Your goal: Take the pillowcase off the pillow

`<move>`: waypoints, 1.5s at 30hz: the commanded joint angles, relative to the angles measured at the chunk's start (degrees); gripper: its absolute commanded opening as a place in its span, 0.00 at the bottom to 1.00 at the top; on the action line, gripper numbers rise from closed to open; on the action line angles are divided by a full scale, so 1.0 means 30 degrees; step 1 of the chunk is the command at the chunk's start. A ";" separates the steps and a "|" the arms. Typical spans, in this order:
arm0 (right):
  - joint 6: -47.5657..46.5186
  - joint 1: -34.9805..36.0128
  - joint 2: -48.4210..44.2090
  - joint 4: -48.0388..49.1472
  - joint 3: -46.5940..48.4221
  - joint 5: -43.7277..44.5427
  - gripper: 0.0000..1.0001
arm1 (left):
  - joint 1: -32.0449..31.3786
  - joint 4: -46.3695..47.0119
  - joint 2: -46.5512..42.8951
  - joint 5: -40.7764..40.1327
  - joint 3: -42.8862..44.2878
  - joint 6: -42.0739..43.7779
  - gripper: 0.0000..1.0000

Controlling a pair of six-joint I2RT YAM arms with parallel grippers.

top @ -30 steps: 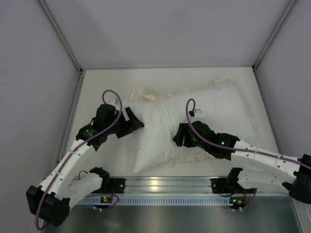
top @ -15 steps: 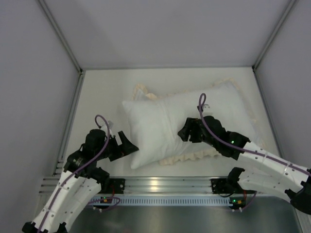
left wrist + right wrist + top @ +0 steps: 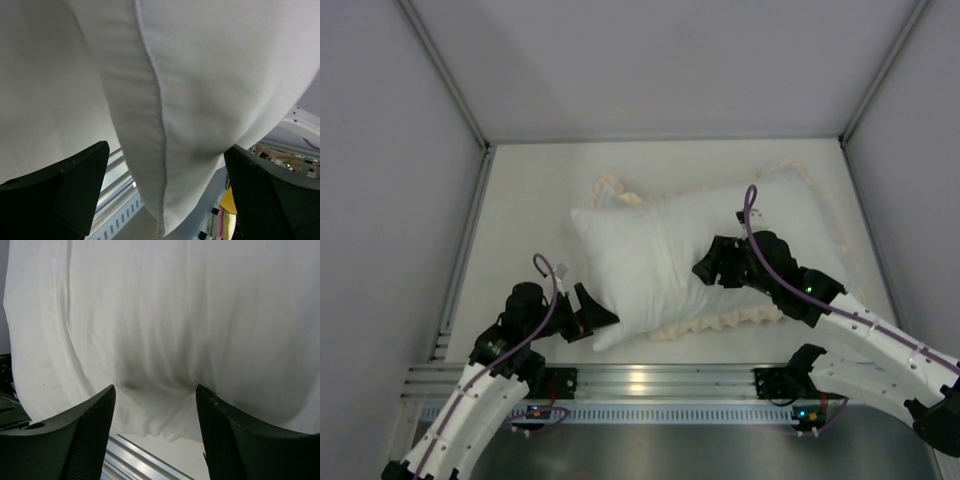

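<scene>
- Top view: the left gripper (image 3: 603, 320) is still at the pillow's left end, where it was a second ago, but has moved down to the pillow's near corner.
- The pillow (image 3: 640, 260) was squeezed at the waist then. It now lies plump across the table (image 3: 525, 200), its left half bare and its right half lying on the frilled pillowcase (image 3: 715, 325).
- The right gripper (image 3: 705, 268) has crept a little farther up the middle of the cushion. I judge the cover is only partly off and a fresh pull is being set up.
- Left wrist view: only here is it clear that the claw is released. Its fingers (image 3: 75, 185) are spread wide, with the seamed pillow corner hanging between them unclamped.
- Right wrist view: the fingers (image 3: 235, 440) stand partly apart with a pucker of white cloth bulging between. I cannot tell whether they pinch it or merely press on it, or whether that cloth is cushion or cover. The top view hides this under the wrist.
</scene>
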 commanded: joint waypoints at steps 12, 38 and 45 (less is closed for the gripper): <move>-0.0110 -0.0037 -0.0054 0.0328 0.0122 -0.2194 0.64 | -0.0031 1.0965 0.1601 0.0449 -0.1163 -0.3671 0.26; 0.4604 0.9339 0.1057 0.5681 -0.2484 0.6063 0.99 | -0.0089 0.9853 0.4241 -0.5003 0.6721 -0.6366 0.00; 0.6071 0.9398 0.2697 1.0140 -0.2956 0.6795 0.94 | -0.0177 0.9824 0.3831 -0.4827 0.6018 -0.6688 0.00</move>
